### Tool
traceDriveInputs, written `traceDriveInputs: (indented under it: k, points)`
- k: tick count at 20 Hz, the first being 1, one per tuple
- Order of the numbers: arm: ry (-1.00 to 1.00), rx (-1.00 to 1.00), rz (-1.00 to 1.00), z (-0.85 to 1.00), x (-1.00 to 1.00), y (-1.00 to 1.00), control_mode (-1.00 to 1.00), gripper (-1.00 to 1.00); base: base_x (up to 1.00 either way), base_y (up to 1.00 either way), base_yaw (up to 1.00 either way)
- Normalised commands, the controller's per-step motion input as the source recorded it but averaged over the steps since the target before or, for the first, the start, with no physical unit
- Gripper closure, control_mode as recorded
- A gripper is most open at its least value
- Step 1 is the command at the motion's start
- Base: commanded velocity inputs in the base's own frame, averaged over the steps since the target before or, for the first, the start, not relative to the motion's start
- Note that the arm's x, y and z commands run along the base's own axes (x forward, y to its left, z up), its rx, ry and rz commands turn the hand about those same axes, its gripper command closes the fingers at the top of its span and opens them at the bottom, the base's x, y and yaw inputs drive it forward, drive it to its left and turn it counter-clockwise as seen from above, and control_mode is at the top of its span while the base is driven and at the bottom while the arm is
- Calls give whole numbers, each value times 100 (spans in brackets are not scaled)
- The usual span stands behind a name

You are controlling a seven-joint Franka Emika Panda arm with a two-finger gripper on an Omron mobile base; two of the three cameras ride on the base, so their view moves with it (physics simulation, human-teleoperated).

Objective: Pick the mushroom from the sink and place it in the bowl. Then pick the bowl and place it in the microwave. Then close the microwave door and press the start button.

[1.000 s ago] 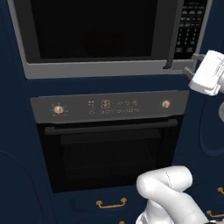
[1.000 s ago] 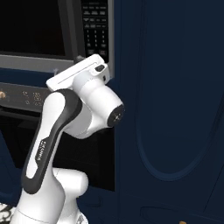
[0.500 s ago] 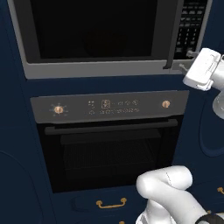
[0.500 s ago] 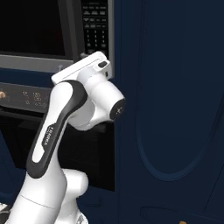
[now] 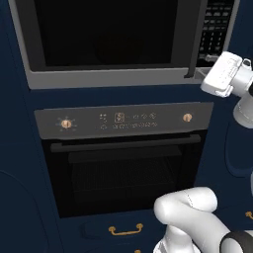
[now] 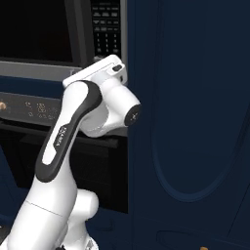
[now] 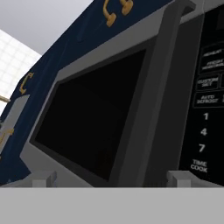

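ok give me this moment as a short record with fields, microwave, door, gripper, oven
microwave: built in above the oven, keypad on its right
door: shut, dark glass in a grey frame
gripper: open, holding nothing, close in front of the door's right edge beside the keypad
oven: below, two knobs, bar handle, door shut

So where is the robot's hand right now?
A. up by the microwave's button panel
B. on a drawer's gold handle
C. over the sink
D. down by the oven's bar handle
A. The white hand is raised at the lower right corner of the microwave, just under its keypad panel, well above the oven.
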Motion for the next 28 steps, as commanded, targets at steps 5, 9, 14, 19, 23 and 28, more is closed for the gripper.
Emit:
traceDriveInputs:
  k: [5, 9, 14, 19, 23, 28]
  points:
    - [2, 0, -1, 0, 27, 0, -100, -100, 0, 0, 0]
    - [3, 0, -1, -1, 30, 0, -100, -100, 0, 0, 0]
    - [2, 0, 0, -10, 22, 0, -100, -100, 0, 0, 0]
    - [3, 0, 0, -18, 23, 0, -100, -100, 0, 0, 0]
    - [4, 0, 0, -19, 28, 0, -100, -100, 0, 0, 0]
    - [3, 0, 0, -18, 21, 0, -100, -100, 0, 0, 0]
